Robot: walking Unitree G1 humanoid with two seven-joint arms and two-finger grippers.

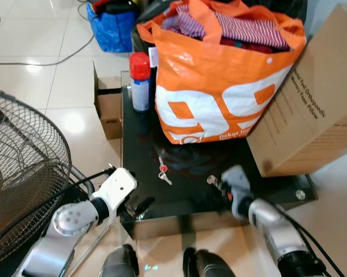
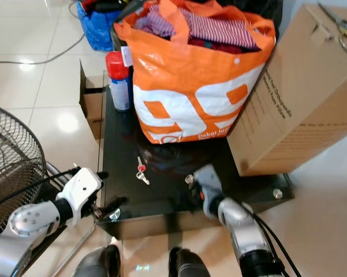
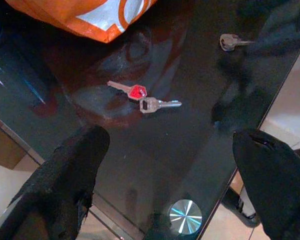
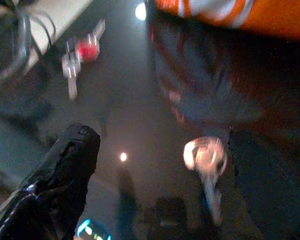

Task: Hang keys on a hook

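Observation:
Two keys joined together, one with a red head (image 1: pixel 163 172), lie on the black glass table (image 1: pixel 138 144) in front of the orange bag. A single silver key (image 1: pixel 212 180) lies further right. My right gripper (image 1: pixel 224 186) is low over the table right by that silver key. In the blurred right wrist view it is open, and the silver key (image 4: pixel 204 157) lies on the glass between its fingers (image 4: pixel 70 160). My left gripper (image 1: pixel 137 208) hovers at the table's front left edge. It is open, and the red-headed keys (image 3: pixel 142 97) lie ahead of it.
An orange shopping bag (image 1: pixel 219 86) full of clothes takes up the back of the table, with a cardboard box (image 1: pixel 312 109) leaning at its right. A red-capped spray can (image 1: pixel 140 81) stands at the back left. A fan grille (image 1: pixel 17 173) stands at my left.

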